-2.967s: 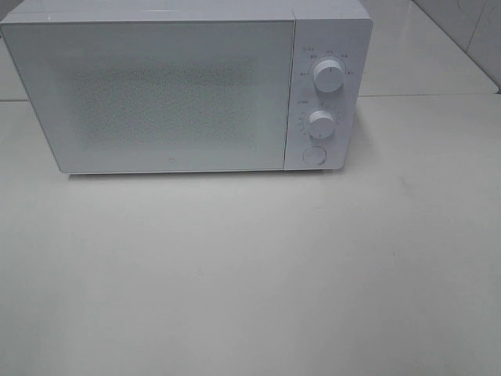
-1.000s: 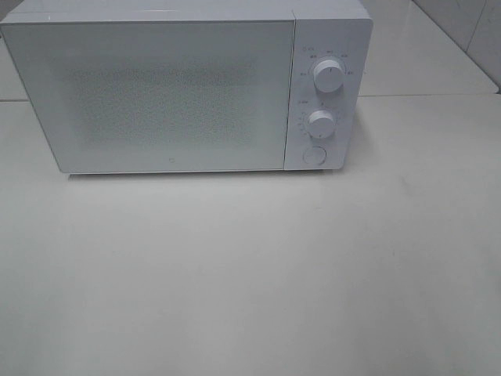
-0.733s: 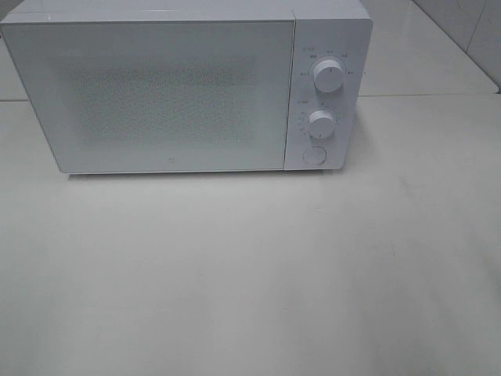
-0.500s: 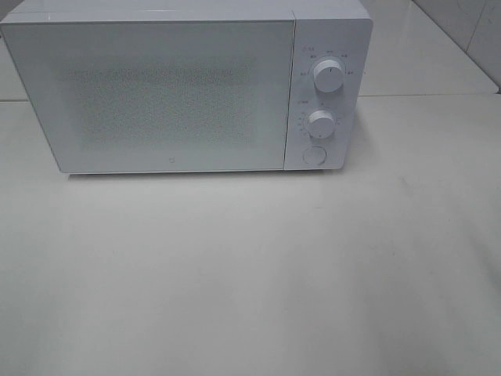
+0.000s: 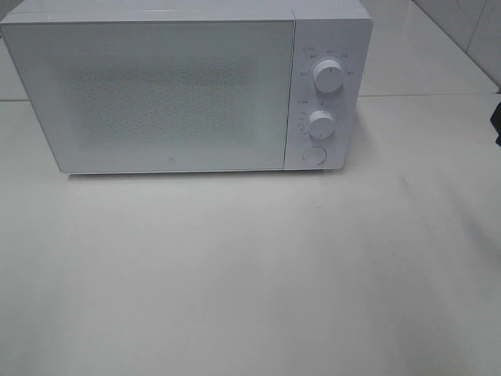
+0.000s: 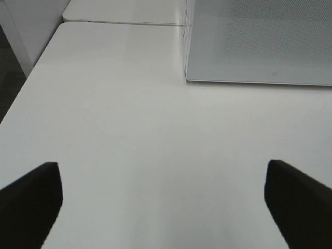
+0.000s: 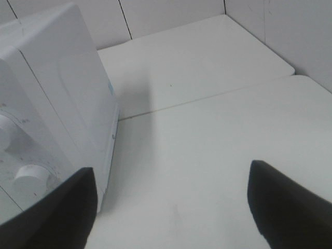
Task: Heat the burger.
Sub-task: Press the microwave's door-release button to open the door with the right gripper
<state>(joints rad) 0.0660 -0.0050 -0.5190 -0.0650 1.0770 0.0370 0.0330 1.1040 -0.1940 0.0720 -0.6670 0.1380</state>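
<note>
The left hand (image 6: 162, 171) and right hand (image 7: 171, 174) show plain, blunt black fingers (image 6: 31, 202).

Kitchen mock-up: microwave (image 5: 172, 94) on white table (image 5: 250, 274).

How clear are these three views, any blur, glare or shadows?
Exterior high view: hazy, low contrast, a thin shadow under the microwave on the table. Left wrist view: even light, the left pincer blurred and dark. Right wrist view: the microwave throws a soft shadow beside it; the right pincer blurred too.
</note>
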